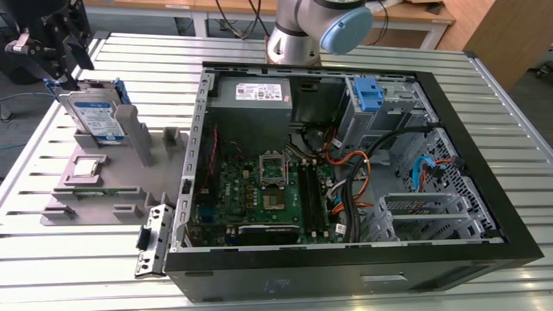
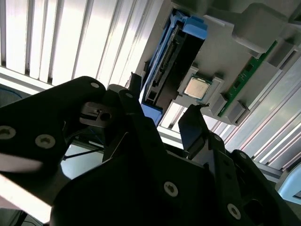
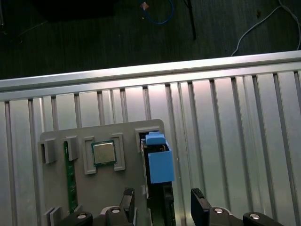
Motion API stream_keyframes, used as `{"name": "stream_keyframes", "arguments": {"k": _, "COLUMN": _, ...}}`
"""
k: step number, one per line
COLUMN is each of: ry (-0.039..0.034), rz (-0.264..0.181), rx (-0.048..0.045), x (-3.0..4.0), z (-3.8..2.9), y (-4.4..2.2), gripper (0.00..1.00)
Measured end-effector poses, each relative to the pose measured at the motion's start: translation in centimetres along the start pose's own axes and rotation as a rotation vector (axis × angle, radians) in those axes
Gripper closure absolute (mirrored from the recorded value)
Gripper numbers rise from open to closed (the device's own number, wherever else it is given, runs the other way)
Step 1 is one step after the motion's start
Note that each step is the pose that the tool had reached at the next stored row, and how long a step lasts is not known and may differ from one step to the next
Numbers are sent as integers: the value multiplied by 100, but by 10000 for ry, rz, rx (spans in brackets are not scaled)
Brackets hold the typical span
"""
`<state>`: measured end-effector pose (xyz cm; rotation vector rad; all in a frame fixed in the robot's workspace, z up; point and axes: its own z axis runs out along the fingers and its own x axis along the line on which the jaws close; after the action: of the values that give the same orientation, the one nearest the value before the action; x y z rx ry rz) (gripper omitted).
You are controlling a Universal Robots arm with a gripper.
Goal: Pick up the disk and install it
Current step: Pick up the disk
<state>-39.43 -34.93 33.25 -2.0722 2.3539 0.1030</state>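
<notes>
The disk stands on edge in a slot of a grey holder. The holder lies on the slatted metal table, at the exterior view's left of the open computer case. The gripper hangs right above the disk's top edge, at the far corner of the holder.

In the first wrist view the gripper is about half open. One black finger sits on each side of the disk, which shows edge-on with its blue carrier uppermost. I see a gap on both sides, so nothing is grasped.

The second wrist view shows the same: the gripper is released, with the disk beyond its tips.

Beside the disk, the holder also carries a processor chip and a green memory stick. Inside the case, a blue bracket sits near the grey power supply.
</notes>
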Motion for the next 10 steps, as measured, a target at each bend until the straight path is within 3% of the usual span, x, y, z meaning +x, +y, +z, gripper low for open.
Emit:
{"name": "stream_keyframes", "arguments": {"k": 5, "ry": -3, "rz": -3, "rx": -1, "x": 1, "z": 24, "y": -1, "gripper": 41}}
{"name": "stream_keyframes", "arguments": {"k": 10, "ry": -4, "rz": -21, "rx": -1, "x": 6, "z": 105, "y": -5, "gripper": 41}}
